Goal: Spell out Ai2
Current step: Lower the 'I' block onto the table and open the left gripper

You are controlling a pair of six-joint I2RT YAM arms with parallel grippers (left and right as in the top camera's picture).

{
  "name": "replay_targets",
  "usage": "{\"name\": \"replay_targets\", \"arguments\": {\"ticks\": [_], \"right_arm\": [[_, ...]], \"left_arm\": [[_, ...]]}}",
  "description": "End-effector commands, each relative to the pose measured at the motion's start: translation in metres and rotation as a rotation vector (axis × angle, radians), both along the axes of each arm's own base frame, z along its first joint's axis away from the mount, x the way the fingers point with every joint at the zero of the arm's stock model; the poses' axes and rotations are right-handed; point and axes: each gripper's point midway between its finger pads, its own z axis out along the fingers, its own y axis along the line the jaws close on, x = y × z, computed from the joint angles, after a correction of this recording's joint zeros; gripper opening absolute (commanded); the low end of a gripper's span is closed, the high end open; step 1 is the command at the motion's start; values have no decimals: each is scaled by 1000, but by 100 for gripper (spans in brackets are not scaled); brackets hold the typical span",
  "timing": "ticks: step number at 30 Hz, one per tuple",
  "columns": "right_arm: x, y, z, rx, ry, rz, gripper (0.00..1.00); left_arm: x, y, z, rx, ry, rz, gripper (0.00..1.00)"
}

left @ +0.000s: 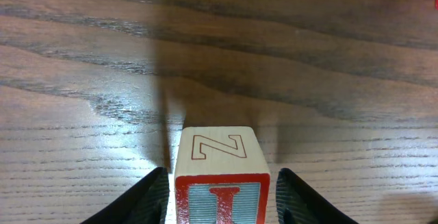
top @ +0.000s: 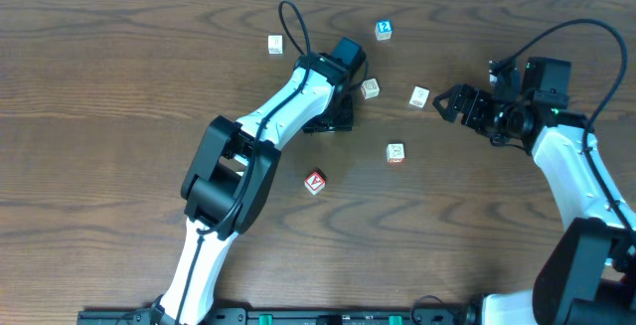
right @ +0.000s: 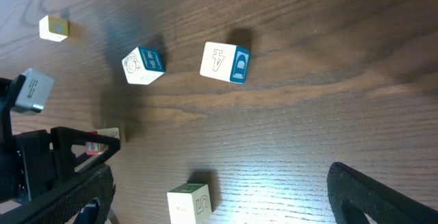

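The "I" cube (left: pixel 222 186), with a red I on top and a Z on its side, rests on the table between the jaws of my left gripper (left: pixel 222 183). A thin gap shows on each side of it, so the gripper is open. From overhead the left gripper (top: pixel 330 118) hides this cube. The red "A" cube (top: pixel 315 182) lies nearer the front, below the left gripper. Far back is the blue "2" cube (top: pixel 384 30). At the right, my right gripper (top: pixel 442 103) stands wide open and empty (right: pixel 226 190).
Pale cubes lie around: one (top: pixel 275 44) at the back left, one (top: pixel 370 88) beside the left gripper, one (top: pixel 419 96) just in front of the right gripper, one (top: pixel 396 153) mid-table. The right wrist view shows a "5" cube (right: pixel 188 202) ahead of its fingers.
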Motion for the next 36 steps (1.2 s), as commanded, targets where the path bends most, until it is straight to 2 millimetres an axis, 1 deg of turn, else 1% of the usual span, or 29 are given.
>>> {"name": "replay_targets", "arguments": {"ticks": [1, 3, 15, 20, 23, 26, 28, 33, 36], "right_arm": [[6, -3, 7, -5, -25, 7, 99], [6, -3, 7, -5, -25, 7, 99], [6, -3, 7, -5, -25, 7, 99], [6, -3, 7, -6, -26, 9, 99], [6, -3, 7, -7, -27, 9, 99], [6, -3, 7, -7, -27, 9, 99], [6, -3, 7, -7, -27, 9, 99], [6, -3, 7, -6, -27, 9, 99], [6, -3, 7, -6, -27, 9, 99]], "left_arm": [[-2, 2, -6, 9, 15, 6, 53], [-2, 2, -6, 9, 15, 6, 52], [1, 6, -5, 14, 9, -4, 57], [7, 8, 3, 6, -13, -23, 57], [15, 8, 18, -8, -41, -28, 57], [22, 7, 37, -21, -72, -35, 58], [27, 5, 53, -26, -90, -60, 61], [31, 2, 87, -32, -112, -90, 63], [33, 1, 111, -38, -132, -107, 62]]}}
